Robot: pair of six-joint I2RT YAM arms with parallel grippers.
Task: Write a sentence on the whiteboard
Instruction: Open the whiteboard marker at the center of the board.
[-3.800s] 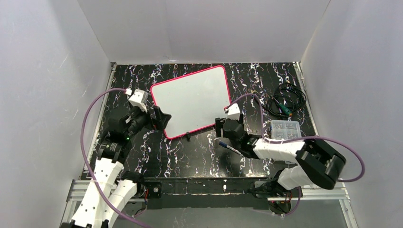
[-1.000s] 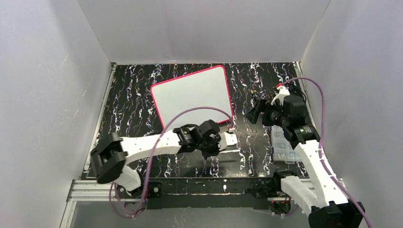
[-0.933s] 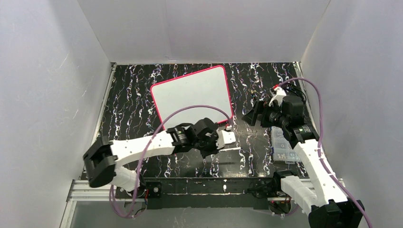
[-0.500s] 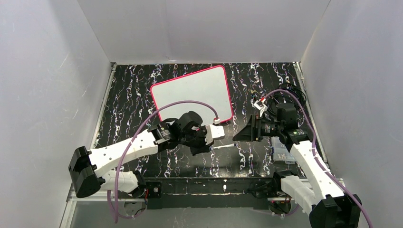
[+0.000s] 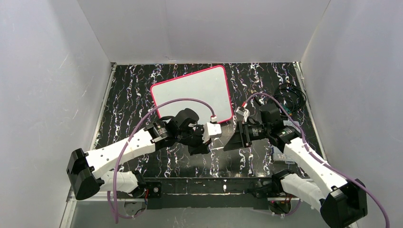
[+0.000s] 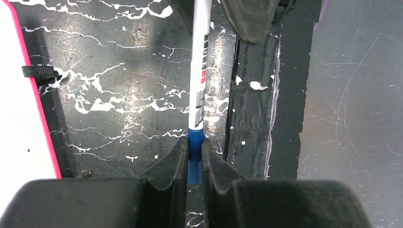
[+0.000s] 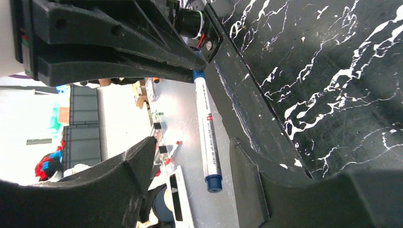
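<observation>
Top: unmarked white pink-framed whiteboard (image 5: 190, 97) flat at back centre, left gripper (image 5: 202, 144) facing right gripper (image 5: 231, 142) before it; left wrist: jaws clamped on white marker pen (image 6: 197, 85) by its blue end; right wrist: jaws apart astride barrel, so off-centre closing could lever it loose.

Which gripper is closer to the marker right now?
Left. The left gripper is shut on one end of the marker; the right gripper is open, straddling the other end.
</observation>
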